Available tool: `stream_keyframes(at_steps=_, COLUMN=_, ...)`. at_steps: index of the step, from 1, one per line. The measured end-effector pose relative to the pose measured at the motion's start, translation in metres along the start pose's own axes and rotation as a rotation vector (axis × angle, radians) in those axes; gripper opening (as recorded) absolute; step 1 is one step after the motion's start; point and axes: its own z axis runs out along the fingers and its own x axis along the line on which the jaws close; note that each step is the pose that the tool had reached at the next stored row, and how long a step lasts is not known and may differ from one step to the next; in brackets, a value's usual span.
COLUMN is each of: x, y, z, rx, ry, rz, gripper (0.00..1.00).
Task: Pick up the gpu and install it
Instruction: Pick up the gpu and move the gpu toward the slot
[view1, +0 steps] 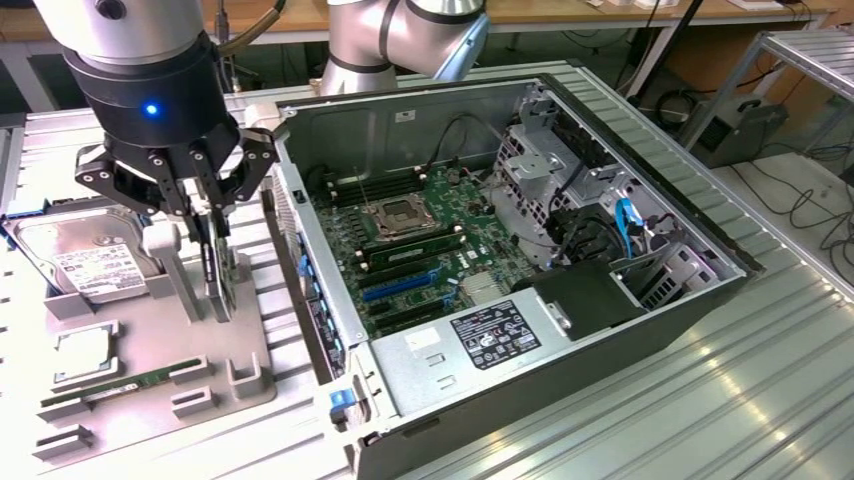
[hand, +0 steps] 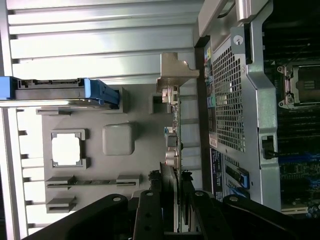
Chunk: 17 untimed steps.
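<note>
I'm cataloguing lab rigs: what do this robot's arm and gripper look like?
Silvery-grey tubular arm with pale blue joint caps. The gripper has a black cylindrical body with a small blue light, ending in black jointed linkages.

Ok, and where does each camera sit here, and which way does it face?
Exterior view: off the arm, high up, looking down on the open computer case, the tray and the graphics card; the arm and gripper show.
Wrist view: on the wrist, looking down past the gripper at the graphics card standing on edge in the tray.
Both share the gripper, graphics card, tray and computer case.
</note>
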Motion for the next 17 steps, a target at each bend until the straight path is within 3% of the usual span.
stream_keyframes(at_steps=17, x=-0.0001, y=0.0002, z=-0.0051, rx=0.0, ry=0.0, rz=0.0, gripper=0.26)
